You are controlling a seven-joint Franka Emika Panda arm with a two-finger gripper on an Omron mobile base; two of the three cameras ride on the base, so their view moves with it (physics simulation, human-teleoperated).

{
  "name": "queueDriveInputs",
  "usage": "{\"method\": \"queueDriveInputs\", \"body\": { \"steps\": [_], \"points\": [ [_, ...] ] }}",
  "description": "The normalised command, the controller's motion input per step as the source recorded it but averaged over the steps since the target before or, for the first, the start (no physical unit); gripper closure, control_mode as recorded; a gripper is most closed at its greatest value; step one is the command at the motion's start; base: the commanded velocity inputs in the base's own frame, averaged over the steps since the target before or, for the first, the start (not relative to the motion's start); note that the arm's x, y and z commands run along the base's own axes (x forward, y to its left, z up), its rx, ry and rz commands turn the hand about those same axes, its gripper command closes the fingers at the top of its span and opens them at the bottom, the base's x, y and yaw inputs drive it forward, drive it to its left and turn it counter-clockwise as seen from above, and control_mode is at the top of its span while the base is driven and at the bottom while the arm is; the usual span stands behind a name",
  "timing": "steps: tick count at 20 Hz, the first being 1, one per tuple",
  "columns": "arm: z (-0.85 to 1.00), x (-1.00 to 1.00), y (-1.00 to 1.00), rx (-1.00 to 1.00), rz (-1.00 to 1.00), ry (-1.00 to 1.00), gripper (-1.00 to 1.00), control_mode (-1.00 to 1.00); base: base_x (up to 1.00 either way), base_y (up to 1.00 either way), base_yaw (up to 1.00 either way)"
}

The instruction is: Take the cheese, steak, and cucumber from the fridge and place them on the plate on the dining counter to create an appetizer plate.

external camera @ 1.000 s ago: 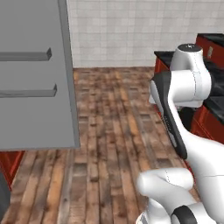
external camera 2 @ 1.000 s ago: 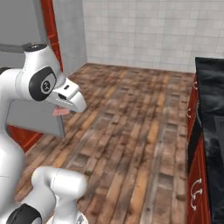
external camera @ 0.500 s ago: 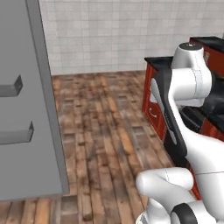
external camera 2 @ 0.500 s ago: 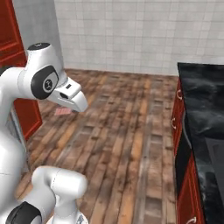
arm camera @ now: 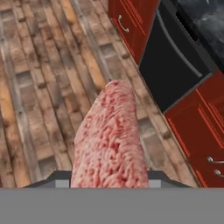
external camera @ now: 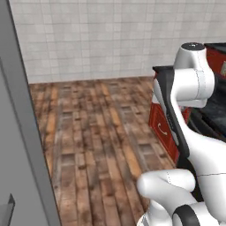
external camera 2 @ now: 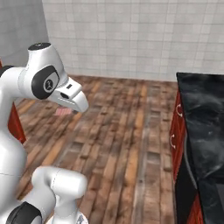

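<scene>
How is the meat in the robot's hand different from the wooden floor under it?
The steak is pinkish-red with pale speckled marbling, while the floor is brown planks in mixed light and dark tones. The steak is a small slab carried up in the air by the gripper, while the floor lies flat and spreads across the room. The steak looks bumpy, the floor smooth with straight seams. Both have a patchy, streaky pattern.

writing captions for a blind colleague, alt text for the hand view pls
A pinkish-red marbled steak rises from the gripper at the bottom, held above a brown plank floor. Red cabinets and a black oven door run along the right.
</scene>
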Motion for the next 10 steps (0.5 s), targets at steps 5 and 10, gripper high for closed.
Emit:
{"method": "queueDriveInputs", "body": {
  "steps": [5,10],
  "points": [
    [0.0,0.0,0.0,0.0,0.0,0.0,1.0,1.0,1.0,-0.21,0.04],
    [0.0,0.0,0.0,0.0,0.0,0.0,1.0,1.0,1.0,-0.15,0.02]
  ]
}}
